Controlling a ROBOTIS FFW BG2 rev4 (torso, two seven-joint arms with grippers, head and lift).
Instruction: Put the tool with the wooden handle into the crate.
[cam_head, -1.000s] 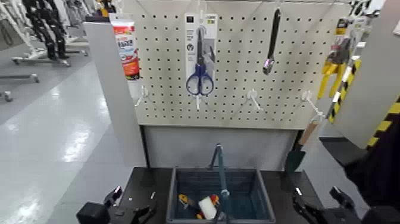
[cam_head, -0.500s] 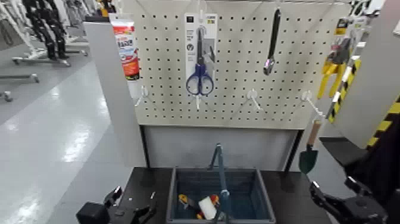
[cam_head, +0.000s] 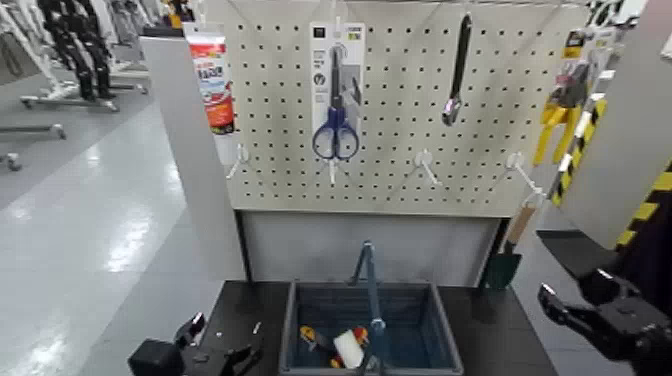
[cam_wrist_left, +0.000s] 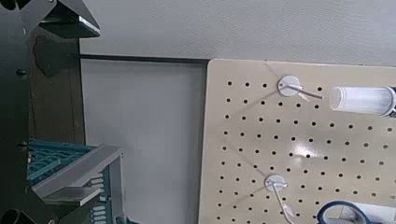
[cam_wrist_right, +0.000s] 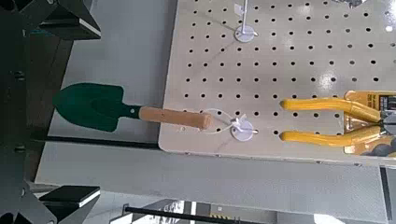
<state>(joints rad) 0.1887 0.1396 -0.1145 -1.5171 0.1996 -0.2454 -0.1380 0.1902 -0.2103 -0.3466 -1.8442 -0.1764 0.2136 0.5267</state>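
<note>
- The right claw (cam_head: 574, 285) is held open and empty at the near right, beyond the right edge of the tabletop (cam_head: 490, 318), with its two jaws spread well apart.
- The right arm (cam_head: 640, 335) is brought in from the near right corner, and the claw is aimed forward toward the pegboard, with the trowel blade lying ahead of the gap in the right wrist view.
- The trowel (cam_head: 520, 223) is not touched by the claw; it is hung by a loop from the lower hook (cam_head: 524, 174) at the far right, wooden handle up and green blade down, with the blade slanted a little to the left.
- The crate (cam_head: 447, 325) is set on the tabletop, left of the trowel, with its hoop handle (cam_head: 374, 300) raised; a white piece (cam_head: 349, 349) and some yellow and orange items are held inside.
- The left claw (cam_head: 225, 338) is kept low at the near left, left of the crate, jaws apart and with nothing gripped.
- Along the far pegboard (cam_head: 400, 100), a red and white tube (cam_head: 212, 85) is hung at the left, blue-handled scissors (cam_head: 336, 135) are hung next to it, and a long black tool (cam_head: 459, 65) is hung farther right.
- Yellow-handled cutters (cam_head: 560, 115) are hung at the far right.
</note>
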